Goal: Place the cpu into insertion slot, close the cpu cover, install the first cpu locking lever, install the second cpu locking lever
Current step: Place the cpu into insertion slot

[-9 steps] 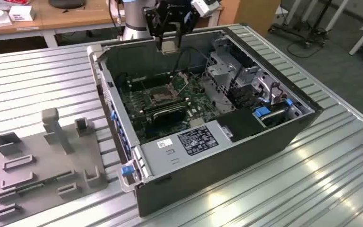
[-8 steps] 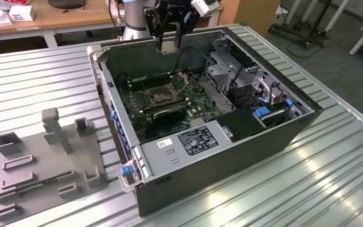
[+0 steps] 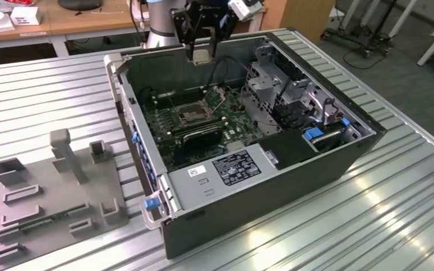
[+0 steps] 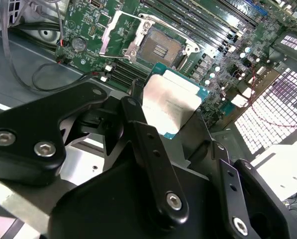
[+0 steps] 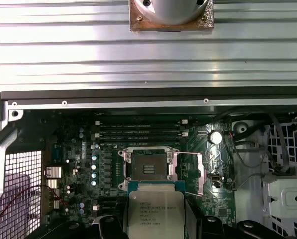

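Step in hand: first one, cpu (image 5: 155, 211) not yet seated. Tool (image 3: 203, 52) clenched on cpu's edges, hung above open computer case (image 3: 293, 189), well apart from insertion slot (image 5: 149, 168). Cpu cover (image 5: 192, 172) stood swung open beside slot. Seating likely called for squaring chip over socket, gentle descent.

Path from the cpu (image 5: 155, 214) to the insertion slot (image 5: 149, 167) looks open, cpu cover (image 5: 193, 172) flipped up beside it. Drive cage (image 3: 266, 84) and case wall (image 3: 126, 110) box in the sides, loose cables (image 5: 282, 144) nearby
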Robot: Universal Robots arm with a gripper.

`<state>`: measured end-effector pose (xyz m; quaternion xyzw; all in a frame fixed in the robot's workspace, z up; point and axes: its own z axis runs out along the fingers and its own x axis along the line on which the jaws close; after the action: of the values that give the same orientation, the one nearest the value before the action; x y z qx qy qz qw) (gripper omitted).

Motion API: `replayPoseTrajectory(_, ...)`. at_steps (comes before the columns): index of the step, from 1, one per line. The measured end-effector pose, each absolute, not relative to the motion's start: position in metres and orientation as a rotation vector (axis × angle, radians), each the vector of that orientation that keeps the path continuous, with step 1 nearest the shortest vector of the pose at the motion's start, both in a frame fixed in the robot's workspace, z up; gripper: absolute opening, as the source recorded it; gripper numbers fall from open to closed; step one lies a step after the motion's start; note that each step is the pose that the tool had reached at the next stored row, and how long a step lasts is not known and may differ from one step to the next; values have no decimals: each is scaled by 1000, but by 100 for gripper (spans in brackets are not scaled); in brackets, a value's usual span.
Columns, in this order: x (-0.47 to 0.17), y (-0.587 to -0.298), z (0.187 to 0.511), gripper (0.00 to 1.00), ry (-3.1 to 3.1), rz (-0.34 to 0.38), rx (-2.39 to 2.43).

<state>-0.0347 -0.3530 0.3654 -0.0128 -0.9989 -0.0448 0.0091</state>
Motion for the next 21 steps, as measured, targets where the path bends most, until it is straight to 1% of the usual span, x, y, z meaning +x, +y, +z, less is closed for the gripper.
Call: replayPoseTrajectory(21,-35,-358,365,54,-3120,-140,-40)
